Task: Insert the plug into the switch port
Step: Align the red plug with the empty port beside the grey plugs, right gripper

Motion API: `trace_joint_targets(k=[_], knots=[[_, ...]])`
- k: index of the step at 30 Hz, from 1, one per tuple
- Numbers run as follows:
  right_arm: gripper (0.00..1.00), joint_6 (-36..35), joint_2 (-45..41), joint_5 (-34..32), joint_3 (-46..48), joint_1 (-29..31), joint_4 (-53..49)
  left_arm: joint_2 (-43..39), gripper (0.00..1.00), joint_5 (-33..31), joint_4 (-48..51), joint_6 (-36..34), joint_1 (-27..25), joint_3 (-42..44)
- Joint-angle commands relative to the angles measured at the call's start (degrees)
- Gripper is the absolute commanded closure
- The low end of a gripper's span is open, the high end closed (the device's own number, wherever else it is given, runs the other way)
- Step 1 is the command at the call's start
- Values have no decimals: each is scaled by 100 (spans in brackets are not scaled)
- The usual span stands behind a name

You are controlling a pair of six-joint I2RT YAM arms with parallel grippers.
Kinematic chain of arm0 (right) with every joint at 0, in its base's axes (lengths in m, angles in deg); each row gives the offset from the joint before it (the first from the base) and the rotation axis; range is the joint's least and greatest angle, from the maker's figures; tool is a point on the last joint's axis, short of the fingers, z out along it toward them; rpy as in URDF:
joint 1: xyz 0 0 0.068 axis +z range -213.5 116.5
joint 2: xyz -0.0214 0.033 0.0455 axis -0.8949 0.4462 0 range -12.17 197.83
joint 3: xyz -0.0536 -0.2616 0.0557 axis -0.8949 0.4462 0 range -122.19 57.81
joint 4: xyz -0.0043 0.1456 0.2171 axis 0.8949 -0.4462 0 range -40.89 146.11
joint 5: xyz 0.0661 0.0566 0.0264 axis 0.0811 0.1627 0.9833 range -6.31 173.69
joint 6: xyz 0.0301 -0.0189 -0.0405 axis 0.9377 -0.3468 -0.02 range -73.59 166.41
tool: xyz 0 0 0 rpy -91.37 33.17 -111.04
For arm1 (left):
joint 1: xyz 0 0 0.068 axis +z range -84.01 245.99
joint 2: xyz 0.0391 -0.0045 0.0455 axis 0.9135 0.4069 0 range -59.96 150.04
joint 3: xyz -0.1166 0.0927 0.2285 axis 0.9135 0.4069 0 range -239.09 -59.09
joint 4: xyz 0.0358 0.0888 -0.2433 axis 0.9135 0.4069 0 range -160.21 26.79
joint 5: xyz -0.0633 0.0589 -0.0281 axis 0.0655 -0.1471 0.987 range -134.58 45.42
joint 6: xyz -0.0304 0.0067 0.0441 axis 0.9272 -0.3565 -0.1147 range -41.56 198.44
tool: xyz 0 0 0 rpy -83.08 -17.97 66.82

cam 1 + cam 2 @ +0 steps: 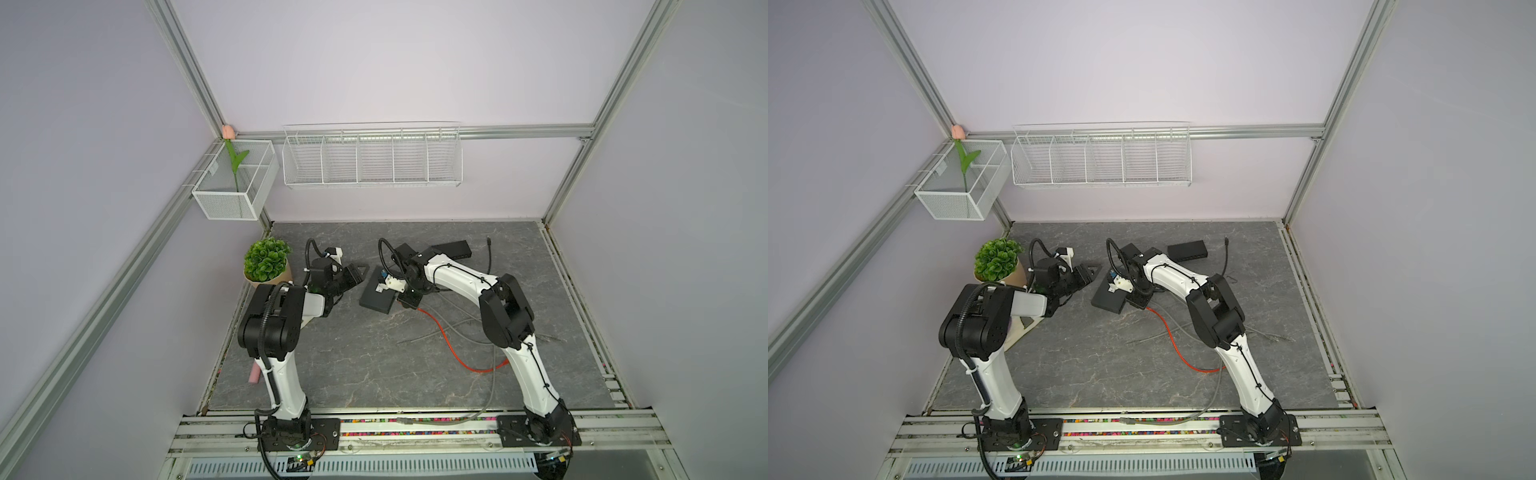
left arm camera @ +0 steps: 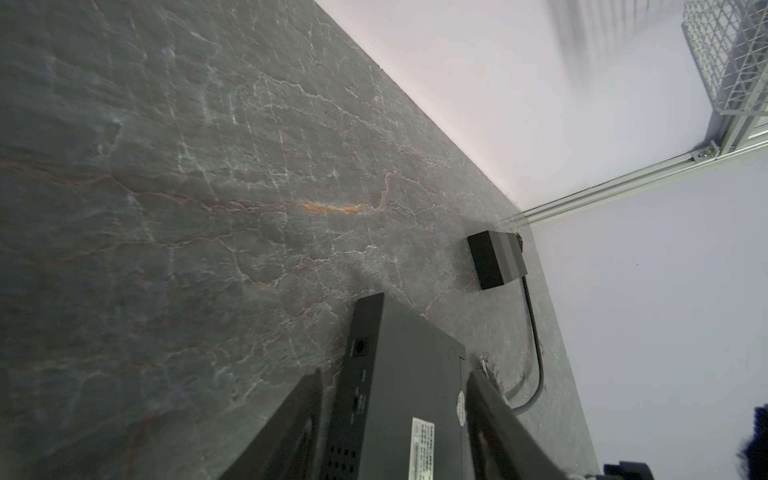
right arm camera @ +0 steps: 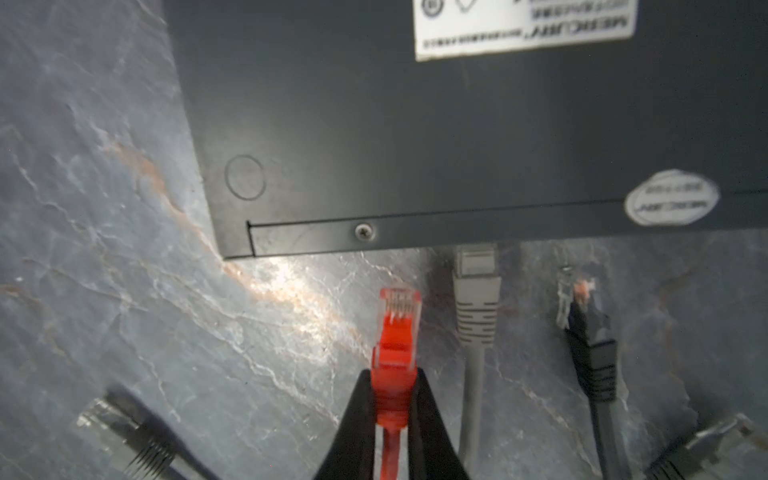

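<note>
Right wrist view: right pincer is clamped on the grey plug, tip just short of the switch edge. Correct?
No. The right pincer is clamped on the red plug, not the grey one; the grey plug lies unheld beside it. The right wrist view shows this. The held tip is indeed just short of the switch edge.

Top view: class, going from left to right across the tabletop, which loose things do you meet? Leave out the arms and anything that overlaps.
Potted plant → nearer switch → farther switch → dark cable
</note>
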Motion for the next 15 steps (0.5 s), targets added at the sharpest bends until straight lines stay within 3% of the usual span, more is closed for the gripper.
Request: trace_joint_targets(k=[1, 8, 15], knots=[[93, -189, 85, 30, -118, -43, -280, 194, 47, 133, 129, -156, -64, -184], [93, -199, 174, 105, -223, -35, -293, 350, 61, 308, 189, -273, -119, -246], [93, -194, 204, -9, -251, -5, -305, 514, 72, 996, 98, -254, -119, -264]])
